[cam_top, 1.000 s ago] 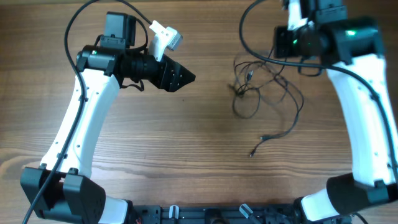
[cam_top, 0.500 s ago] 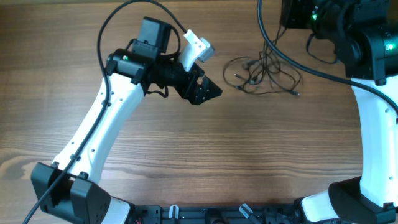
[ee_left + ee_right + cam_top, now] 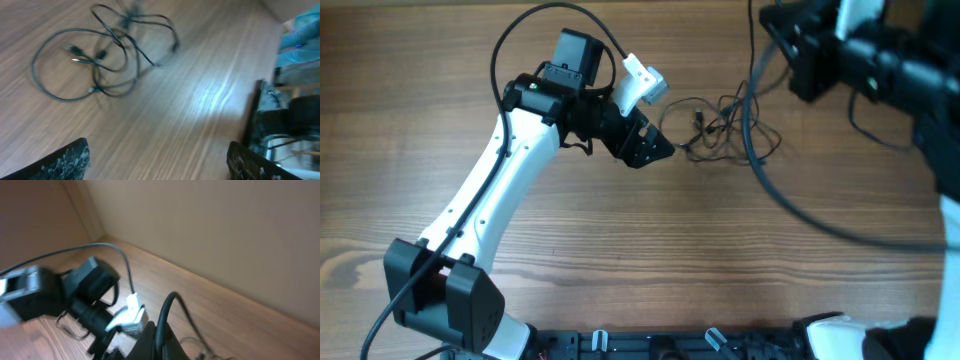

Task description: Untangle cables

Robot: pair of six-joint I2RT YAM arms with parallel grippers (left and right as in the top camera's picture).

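Note:
The cables (image 3: 715,130) are a small tangle of thin black wires with tiny plug ends, lying on the wooden table (image 3: 650,250) at the back middle. In the left wrist view the cables (image 3: 100,55) lie as loose loops ahead of my left gripper (image 3: 160,165), which is open and empty. In the overhead view my left gripper (image 3: 658,150) sits just left of the tangle. My right gripper (image 3: 162,340) shows as one dark wedge, fingers together, raised high above the table. I cannot tell whether a thin wire is between its fingers.
My right arm (image 3: 865,60) is lifted close to the overhead camera at the back right. Its thick black cable (image 3: 770,190) loops over the right half of the table. A plain wall (image 3: 225,240) stands behind the table's far edge.
My left gripper has moved right, up to the tangle. My right arm has risen toward the camera. The wires, spread out with a long trailing strand before, are now drawn into a compact bundle.

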